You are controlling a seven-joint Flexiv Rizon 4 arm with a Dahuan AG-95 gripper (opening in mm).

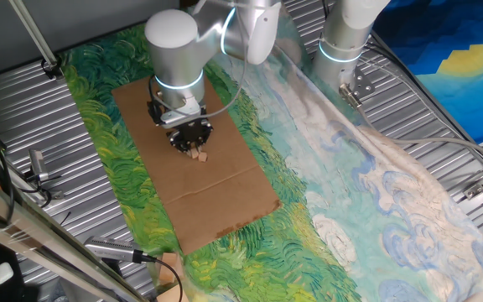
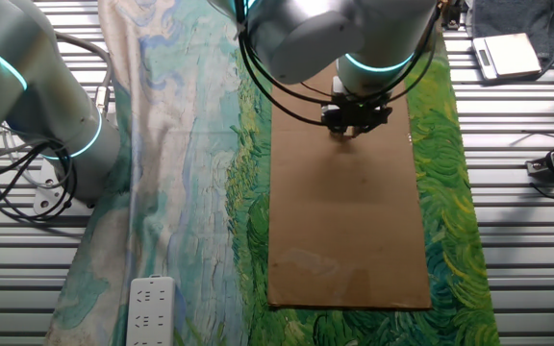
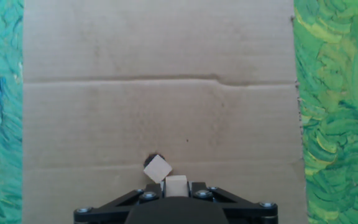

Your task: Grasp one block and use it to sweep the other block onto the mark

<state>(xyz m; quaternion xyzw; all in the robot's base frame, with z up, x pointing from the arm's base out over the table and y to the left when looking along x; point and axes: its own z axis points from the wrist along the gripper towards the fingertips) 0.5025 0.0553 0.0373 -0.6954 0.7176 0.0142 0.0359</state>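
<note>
In the hand view my gripper (image 3: 176, 186) is shut on a tan wooden cube (image 3: 176, 184) held between the fingers at the bottom edge. A second tan cube (image 3: 158, 168) lies turned on the cardboard (image 3: 160, 112), touching the held cube's upper left corner. It sits over most of the black round mark (image 3: 149, 161), of which only a dark sliver shows at its upper left. In one fixed view the gripper (image 1: 194, 149) is low over the cardboard with the cubes (image 1: 198, 154) at its tip. In the other fixed view the gripper (image 2: 352, 123) hides the cubes.
The cardboard sheet (image 1: 195, 168) lies on a green and blue painted cloth (image 1: 325, 168). A fold line crosses the cardboard in the hand view. My robot base (image 1: 342, 42) stands at the back. A power strip (image 2: 150, 308) lies on the cloth.
</note>
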